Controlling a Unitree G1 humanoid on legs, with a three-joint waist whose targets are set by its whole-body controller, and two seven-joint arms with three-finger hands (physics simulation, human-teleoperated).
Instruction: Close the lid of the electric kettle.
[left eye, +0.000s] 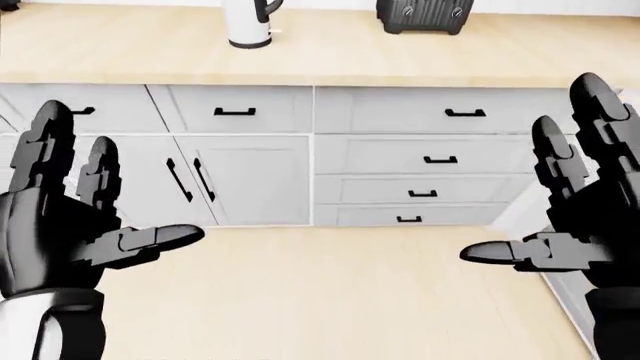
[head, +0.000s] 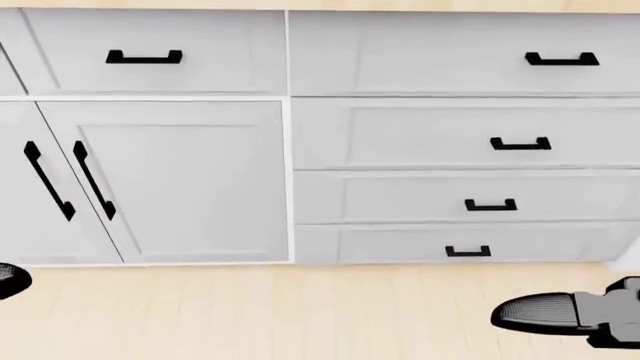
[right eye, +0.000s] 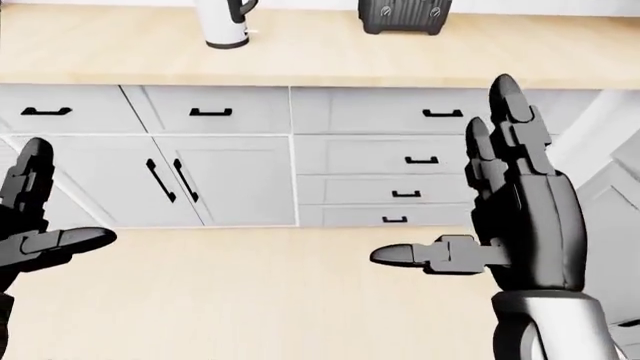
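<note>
- Left-eye view: the electric kettle (left eye: 250, 22) stands upright on the wooden counter (left eye: 420, 60) at the top of the view, left of centre. Its body is white with a dark base ring and a dark handle on its right side — the top edge cuts off its upper part, so the lid does not show. Well apart to its right sits a black appliance (left eye: 424, 15) with two round knobs, also cut by the edge. No writing can be read on either. Below the counter run grey cabinets (left eye: 250, 176) with black handles, all shut. The left hand (left eye: 70, 225) rises at the left with fingers spread and thumb pointing inward, holding nothing. The right hand (left eye: 575, 217) mirrors it at the right, empty and splayed.
- Head view: this looks lower — only the drawer fronts (head: 465, 135), the double doors and the pale wooden floor (head: 280, 315) show. The kettle is out of frame. A thumb tip of the right hand pokes in at the bottom right.
- Right-eye view: nearly the same scene, with the kettle at the top left, far above both hands.
</note>
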